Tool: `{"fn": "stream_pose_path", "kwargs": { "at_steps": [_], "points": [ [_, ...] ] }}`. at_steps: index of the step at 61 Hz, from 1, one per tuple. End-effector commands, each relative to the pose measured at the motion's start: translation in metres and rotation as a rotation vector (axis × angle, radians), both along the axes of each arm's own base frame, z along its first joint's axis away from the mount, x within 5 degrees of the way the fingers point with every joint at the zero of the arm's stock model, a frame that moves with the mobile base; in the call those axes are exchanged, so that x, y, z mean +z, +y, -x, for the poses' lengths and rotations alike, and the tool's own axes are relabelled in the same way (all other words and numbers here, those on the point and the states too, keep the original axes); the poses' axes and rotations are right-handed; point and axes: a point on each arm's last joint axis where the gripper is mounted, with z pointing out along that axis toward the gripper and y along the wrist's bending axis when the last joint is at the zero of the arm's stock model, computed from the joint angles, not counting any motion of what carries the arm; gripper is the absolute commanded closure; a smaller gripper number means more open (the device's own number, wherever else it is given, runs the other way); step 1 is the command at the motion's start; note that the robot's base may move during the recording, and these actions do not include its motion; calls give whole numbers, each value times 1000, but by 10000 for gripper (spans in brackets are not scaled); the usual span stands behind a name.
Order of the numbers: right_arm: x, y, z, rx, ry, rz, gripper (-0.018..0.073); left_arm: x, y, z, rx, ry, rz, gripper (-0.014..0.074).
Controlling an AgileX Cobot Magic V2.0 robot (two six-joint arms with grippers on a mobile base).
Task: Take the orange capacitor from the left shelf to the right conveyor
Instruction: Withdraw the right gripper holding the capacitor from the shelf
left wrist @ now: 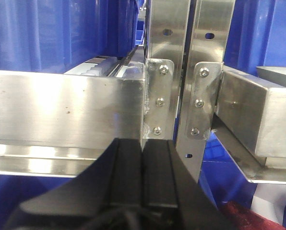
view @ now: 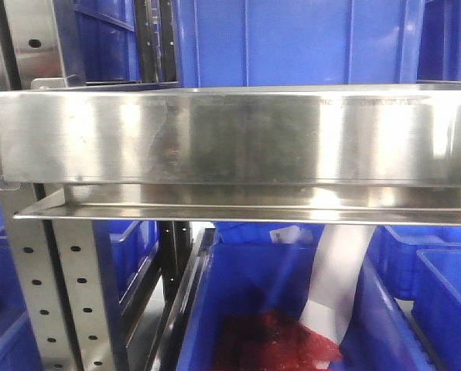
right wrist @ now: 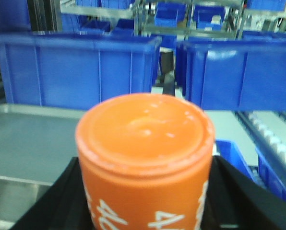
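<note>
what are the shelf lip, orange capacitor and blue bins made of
The shelf lip looks like brushed stainless steel: streaky mirror-like reflections. The orange capacitor has a smooth, faintly glossy orange skin, perhaps a plastic sleeve; the core is hidden. The blue bins look like moulded plastic: ribbed walls, dull sheen.

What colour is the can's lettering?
White, on the orange can; clearest in the right wrist view.

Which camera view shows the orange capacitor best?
The right wrist view: the orange capacitor fills the foreground, its top and white print visible. The front and left wrist views show none of it, mostly the steel shelf and blue bins.
</note>
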Motion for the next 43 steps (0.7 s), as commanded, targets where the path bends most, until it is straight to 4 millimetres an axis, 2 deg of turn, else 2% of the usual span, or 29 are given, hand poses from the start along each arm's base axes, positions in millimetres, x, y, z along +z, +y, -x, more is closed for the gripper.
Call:
{"fn": "stream_pose_path", "kwargs": {
  "at_steps": [1,43],
  "points": [
    [19,-1,3,-10,-112,17,503,10,1,1,8,-103,15,723],
    [19,-1,3,-10,-111,17,503,10,1,1,8,-103,15,723]
  ]
}}
